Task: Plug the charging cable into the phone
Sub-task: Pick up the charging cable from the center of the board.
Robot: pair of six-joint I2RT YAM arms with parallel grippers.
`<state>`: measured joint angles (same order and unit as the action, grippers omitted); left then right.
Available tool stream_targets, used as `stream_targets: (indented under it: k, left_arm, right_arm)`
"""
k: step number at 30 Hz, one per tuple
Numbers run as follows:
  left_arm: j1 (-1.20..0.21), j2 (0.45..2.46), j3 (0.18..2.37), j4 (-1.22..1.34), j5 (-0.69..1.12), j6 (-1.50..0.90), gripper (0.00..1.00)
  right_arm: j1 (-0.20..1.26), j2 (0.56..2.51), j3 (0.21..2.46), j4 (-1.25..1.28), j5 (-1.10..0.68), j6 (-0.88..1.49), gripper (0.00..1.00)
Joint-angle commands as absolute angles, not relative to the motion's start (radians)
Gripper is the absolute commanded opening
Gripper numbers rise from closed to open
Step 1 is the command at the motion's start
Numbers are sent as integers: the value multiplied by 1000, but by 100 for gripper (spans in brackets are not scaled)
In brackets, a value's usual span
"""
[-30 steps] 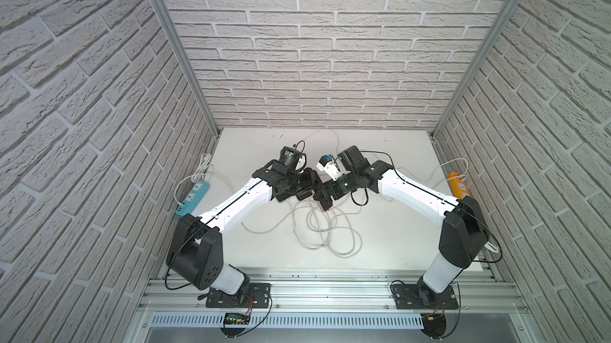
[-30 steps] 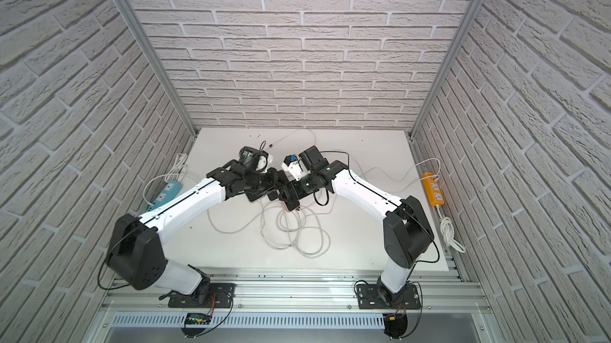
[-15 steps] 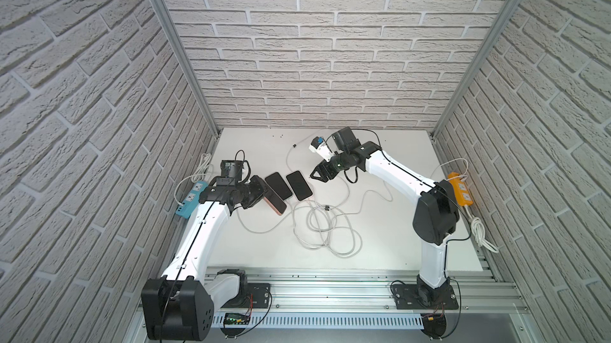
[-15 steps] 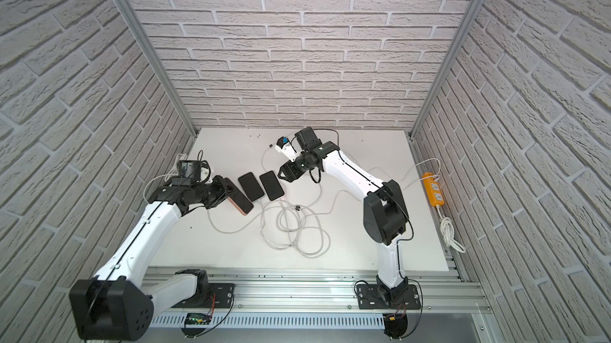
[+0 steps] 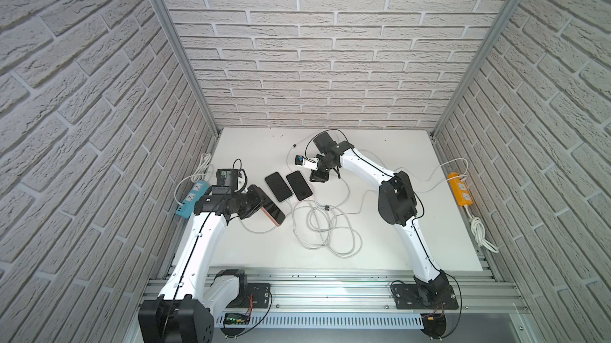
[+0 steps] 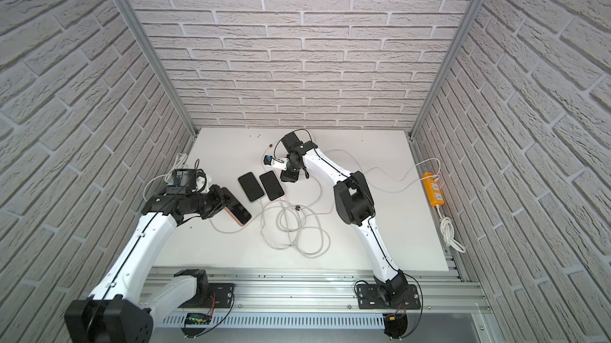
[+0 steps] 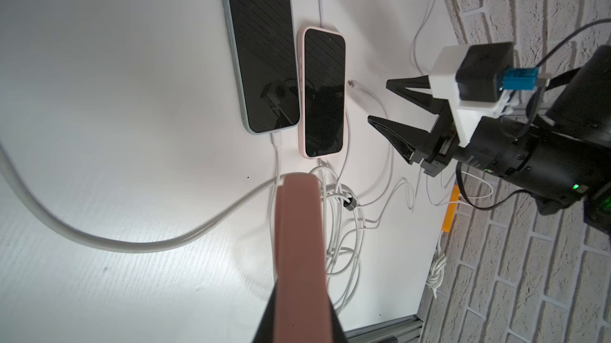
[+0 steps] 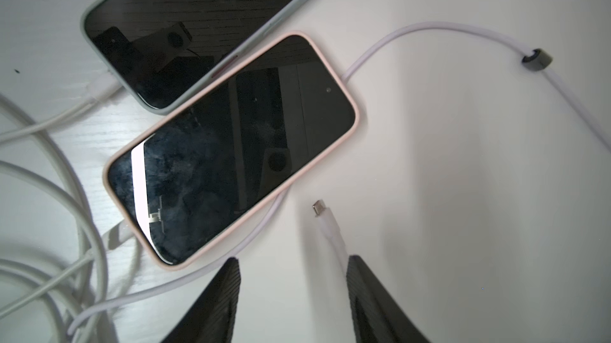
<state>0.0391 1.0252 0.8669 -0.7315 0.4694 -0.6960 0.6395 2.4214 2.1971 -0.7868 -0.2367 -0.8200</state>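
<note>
My left gripper (image 5: 257, 199) is shut on a pink-cased phone (image 5: 273, 211), held edge-on just above the table at the left; its pink edge (image 7: 299, 242) covers the lower middle of the left wrist view and hides the fingers. My right gripper (image 5: 318, 177) hangs open over the loose end of a white charging cable (image 8: 330, 229). The bare plug (image 8: 318, 207) lies on the table ahead of the fingertips (image 8: 360, 278), and the cable runs along the inside of one finger. From the left wrist view the same plug (image 7: 351, 83) lies beside the right gripper (image 7: 380, 101).
Two more phones lie side by side, one grey-green-cased (image 5: 278, 186) and one pink-cased (image 5: 299, 185), each with a cable plugged in. A tangle of white cables (image 5: 325, 229) lies in front of them. A blue power strip (image 5: 191, 200) sits at the left wall, an orange one (image 5: 460, 189) at the right.
Both grippers were together over the middle of the table. The left arm has drawn back to the left with the pink phone. The right gripper has moved beside the two lying phones.
</note>
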Motion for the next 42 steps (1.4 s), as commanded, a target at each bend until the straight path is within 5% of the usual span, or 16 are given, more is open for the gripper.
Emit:
stream_targets:
  k: [1,18,31,42]
  left_arm:
    - [46,1007,851,-711,516,-682,0]
    - [51,1036,813,-694,541,-649,0]
    - [60,1082,797,-652,566,-641,0]
    - [61,1078,789,-653,566,-640,0]
  right_arm:
    - [632,2454,2224,-788,-212,-941,55]
    - [572,2607,2332,-770,-322,-1002,44]
    - [567,2655,2336,-861,-403,-1032,23]
    - [577,2668,2341,-870,-382,-1051,15]
